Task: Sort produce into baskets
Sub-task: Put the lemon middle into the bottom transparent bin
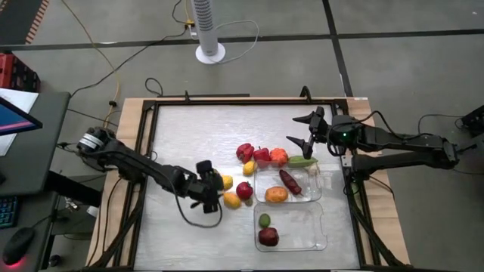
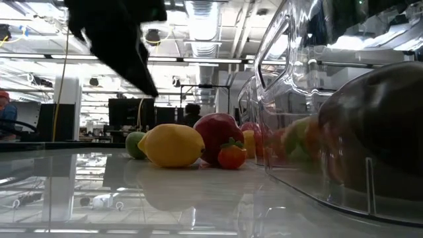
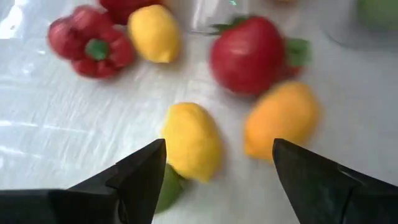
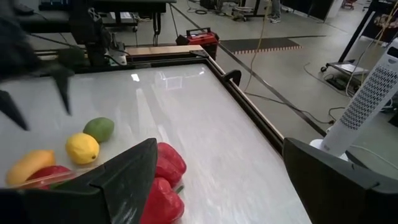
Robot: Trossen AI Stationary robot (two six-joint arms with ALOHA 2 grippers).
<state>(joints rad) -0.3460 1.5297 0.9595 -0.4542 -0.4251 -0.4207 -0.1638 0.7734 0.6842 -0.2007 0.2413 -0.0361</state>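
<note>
Loose produce lies mid-table: a lemon [image 1: 225, 181], an orange-yellow fruit [image 1: 231, 200], a red apple [image 1: 244, 190], red peppers [image 1: 244, 151] and an orange tomato [image 1: 279, 156]. One clear tray [image 1: 316, 189] holds a maroon piece [image 1: 290, 181] and an orange one [image 1: 276, 194]. The nearer tray [image 1: 318, 230] holds a green fruit [image 1: 265, 220] and a dark red one [image 1: 268, 237]. My left gripper [image 1: 208, 187] is open, above the lemon [image 3: 193, 140], with a finger on either side of it and not touching it. My right gripper [image 1: 296, 128] is open and empty, beyond the far tray.
A green pod [image 1: 302, 161] lies on the far tray's far rim. A small green fruit [image 4: 99, 129] lies beside the lemon. A black frame [image 1: 151, 128] borders the white tabletop. There is bare tabletop on the far and left parts [image 1: 197, 128].
</note>
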